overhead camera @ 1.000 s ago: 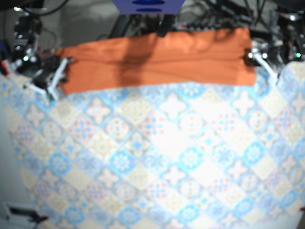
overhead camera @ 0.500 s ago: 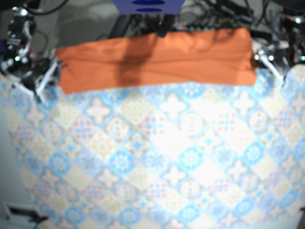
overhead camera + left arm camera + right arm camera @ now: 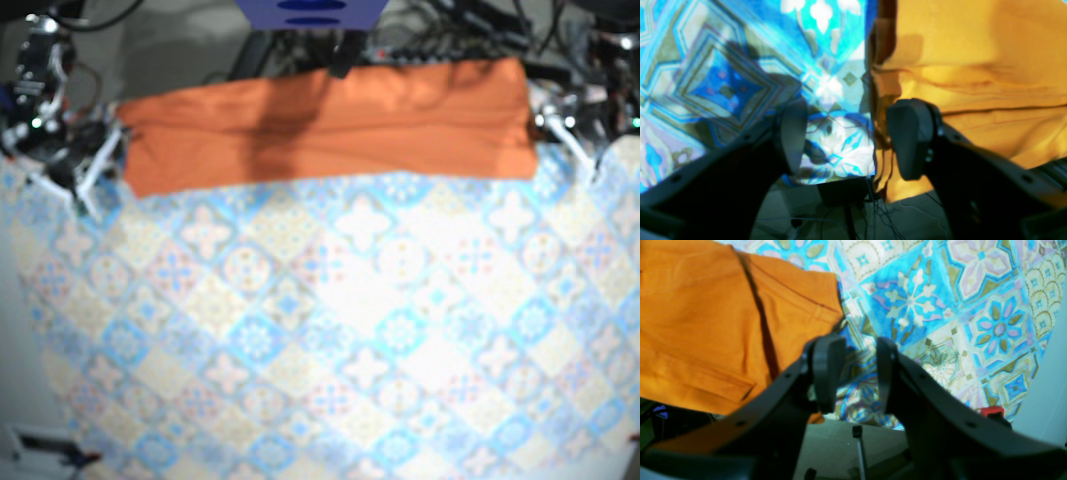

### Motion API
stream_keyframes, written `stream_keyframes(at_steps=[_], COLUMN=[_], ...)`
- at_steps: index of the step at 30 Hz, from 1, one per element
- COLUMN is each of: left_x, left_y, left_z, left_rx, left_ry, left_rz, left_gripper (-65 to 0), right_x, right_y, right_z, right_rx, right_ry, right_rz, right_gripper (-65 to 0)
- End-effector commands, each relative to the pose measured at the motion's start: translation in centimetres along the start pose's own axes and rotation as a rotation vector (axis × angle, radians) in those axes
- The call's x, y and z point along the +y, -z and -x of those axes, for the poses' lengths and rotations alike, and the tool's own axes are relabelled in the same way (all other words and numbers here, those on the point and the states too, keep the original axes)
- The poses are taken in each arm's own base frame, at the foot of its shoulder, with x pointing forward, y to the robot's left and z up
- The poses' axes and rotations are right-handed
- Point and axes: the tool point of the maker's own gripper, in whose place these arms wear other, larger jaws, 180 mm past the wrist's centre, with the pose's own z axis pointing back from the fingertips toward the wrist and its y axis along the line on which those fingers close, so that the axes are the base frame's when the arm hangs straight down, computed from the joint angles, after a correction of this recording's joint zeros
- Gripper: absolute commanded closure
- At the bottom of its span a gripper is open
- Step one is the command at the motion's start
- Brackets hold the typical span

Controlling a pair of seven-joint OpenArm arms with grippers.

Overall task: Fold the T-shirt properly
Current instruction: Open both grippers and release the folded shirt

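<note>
T-shirt (image 3: 325, 125) edge between left jaws, beside right jaws

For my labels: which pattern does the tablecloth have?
The tablecloth shows floral tiles in blue, white and beige; the right wrist view shows it best.

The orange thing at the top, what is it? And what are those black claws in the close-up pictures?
It's a T-shirt, folded into a long strip at the far edge of a patterned tablecloth; the top-down picture shows it all from above. The close-ups come from small cameras on a robot's two wrists, so the claws are its grippers. The left gripper is open at one end of the T-shirt, the right gripper open beside the other end. Neither holds anything.
</note>
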Motion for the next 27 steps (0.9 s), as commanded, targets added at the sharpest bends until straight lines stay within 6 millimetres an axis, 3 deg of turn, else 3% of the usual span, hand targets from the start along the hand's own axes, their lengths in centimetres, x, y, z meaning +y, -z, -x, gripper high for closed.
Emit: stream_keyframes(at_steps=[1,8,11,17,19,27], left_x=[0.7,0.6,0.0,-0.5,-0.6,-1.9], left_y=[-0.9,-0.8,-1.3,-1.5,-1.5,-2.0], left_z=[-1.0,-0.8,-1.6,-1.1,-1.1,-1.4], left_rx=[-0.022,-0.014,-0.035,-0.004,-0.004,-0.032], left_ry=[0.019,0.024,0.059,0.094,0.114,0.168], left_rz=[-0.015,-0.013,-0.013,-0.003,0.008,0.103], left_gripper=[-40.5,-40.6,-41.5,-59.5,-61.9,-55.8], right_x=[-0.9,-2.7,-3.3,-3.6,-3.6,-5.1], right_y=[-0.6,-1.3,-1.5,-1.7,-1.7,-3.0], right_z=[-1.3,-1.7,-1.6,-1.6,-1.6,-2.0], right_rx=[-0.040,-0.064,-0.067,-0.068,-0.071,-0.137], right_ry=[-0.015,0.017,0.028,0.035,0.034,0.102], right_rz=[0.023,0.069,0.085,0.094,0.094,0.152], right_gripper=[-19.6,-19.6,-19.6,-19.6,-19.6,-19.6])
